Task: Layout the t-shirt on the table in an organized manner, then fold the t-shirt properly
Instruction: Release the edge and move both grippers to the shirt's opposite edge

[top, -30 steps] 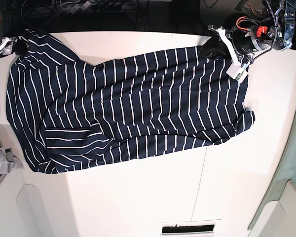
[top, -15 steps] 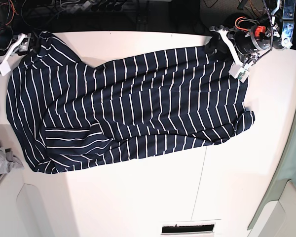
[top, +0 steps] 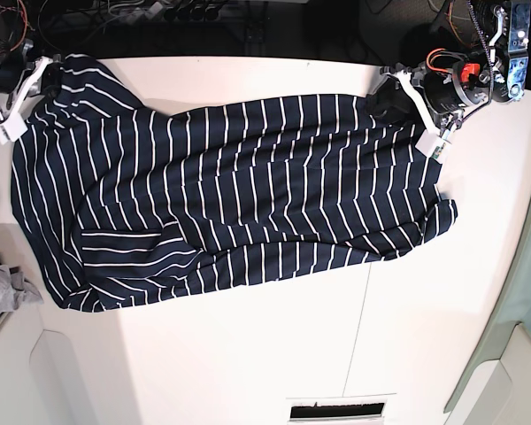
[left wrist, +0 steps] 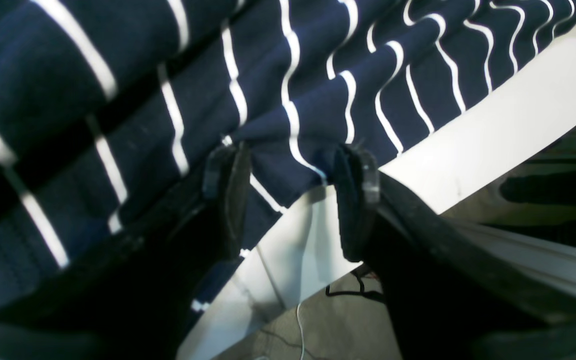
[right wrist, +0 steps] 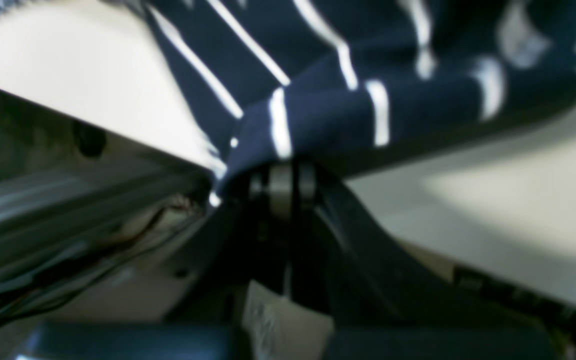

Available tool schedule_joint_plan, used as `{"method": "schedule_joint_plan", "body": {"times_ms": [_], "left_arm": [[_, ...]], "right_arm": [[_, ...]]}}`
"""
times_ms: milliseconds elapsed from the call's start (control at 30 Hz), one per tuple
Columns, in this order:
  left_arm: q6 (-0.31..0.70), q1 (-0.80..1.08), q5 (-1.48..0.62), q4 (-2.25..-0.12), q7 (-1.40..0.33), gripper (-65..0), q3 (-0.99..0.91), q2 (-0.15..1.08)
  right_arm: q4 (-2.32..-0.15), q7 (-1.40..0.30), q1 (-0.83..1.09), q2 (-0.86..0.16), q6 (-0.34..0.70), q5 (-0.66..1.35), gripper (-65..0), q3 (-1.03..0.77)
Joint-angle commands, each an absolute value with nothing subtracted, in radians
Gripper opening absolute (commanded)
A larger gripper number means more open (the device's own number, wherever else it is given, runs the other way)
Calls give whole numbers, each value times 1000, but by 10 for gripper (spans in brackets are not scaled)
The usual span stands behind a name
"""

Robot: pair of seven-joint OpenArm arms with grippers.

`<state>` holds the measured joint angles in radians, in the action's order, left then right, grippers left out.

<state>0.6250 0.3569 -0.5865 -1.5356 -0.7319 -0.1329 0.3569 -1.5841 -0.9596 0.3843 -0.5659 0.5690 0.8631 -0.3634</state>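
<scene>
The t-shirt (top: 230,199) lies spread on the table (top: 248,354), its long axis running from one gripper to the other. The right gripper (right wrist: 288,175) is clamped on a bunched fabric corner at the table's edge. The left gripper (left wrist: 288,200) has its jaws parted, the shirt's edge lying between the fingers (left wrist: 355,200).

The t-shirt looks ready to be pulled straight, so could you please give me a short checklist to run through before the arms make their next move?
1. Right gripper shut on the t-shirt edge: ok, fabric bunches at its closed jaws.
2. Left gripper gripping the shirt: not ok, its jaws stand open with the shirt edge between them.
3. Both grippers at the far edge of the table: ok.
4. Shirt lying flat: not ok, a fold shows near the lower corner on the base view's left, and wrinkles near the left gripper.
5. Shirt fully on the table: ok in the base view.
6. Grey cloth apart from the shirt: cannot tell.
</scene>
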Motion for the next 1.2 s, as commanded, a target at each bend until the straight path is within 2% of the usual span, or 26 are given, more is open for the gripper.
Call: {"method": "schedule_joint_plan", "body": {"times_ms": [0,233,267,333,367,400,567,733,833,967,1167], "left_arm": [[610,361,-556,-1536,-759,-338,-137,366],[610,360,-557,-1536,-755,-338,-137,366],[610,360,-558,-1536,-752,-338,-137,366],[610,360,-562,-1536,-738,-338,-137,366],[610,360,-565,-1536,-736,-338,-137,366],[610,360,-566,-1536,-736,-338,-137,366],[611,361,-567,-1537,-761,-338,-137,366],[698,361,-646,-1537,-794,-339,-137,366],[698,369,-686,-1548,-793,-339,-137,366],[698,375,-711,-1603,-790,-339,-137,367],[698,382,-754,-1613,-781,-339,-137,374]], "right_arm": [[-1621,-960,392,-588,575,876,-650,-391],[-1604,-945,400,-597,573,819,-650,-412],[-1590,-936,400,-597,573,803,-574,-412],[-1556,-912,400,-598,572,777,-366,-412],[-1540,-899,400,-598,565,771,-294,-412],[-1532,-887,400,-598,554,757,-264,-412],[-1531,-854,389,-598,538,735,-264,-455],[-1531,-829,342,-599,538,743,-264,-521],[-1528,-786,292,-598,538,735,-264,-521],[-1457,-743,154,-595,538,732,-264,-476],[-1230,-606,-120,-557,521,666,-264,-353]]}}
